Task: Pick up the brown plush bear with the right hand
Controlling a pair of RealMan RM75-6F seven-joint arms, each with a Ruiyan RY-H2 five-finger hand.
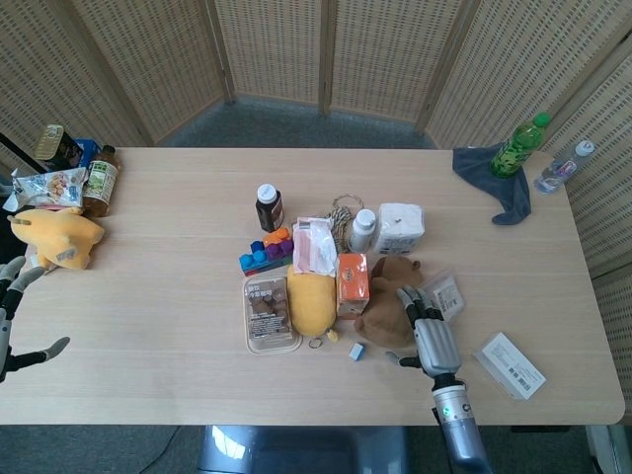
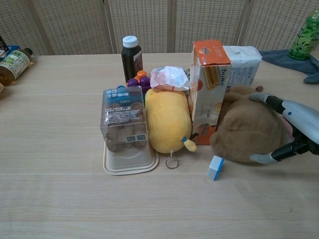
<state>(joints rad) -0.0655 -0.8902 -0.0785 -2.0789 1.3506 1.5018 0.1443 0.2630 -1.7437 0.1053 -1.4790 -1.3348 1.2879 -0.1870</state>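
The brown plush bear lies on the table right of centre, leaning against an orange carton. My right hand is wrapped around the bear's right side. In the chest view its fingers lie over the top of the bear and the thumb presses its lower front edge. The bear rests on the table. My left hand hovers at the far left edge, fingers apart and holding nothing.
A yellow plush, a clear box of cups on a tray and a small blue block crowd the bear's left. A plastic packet and a white card lie to its right. A tissue pack is behind.
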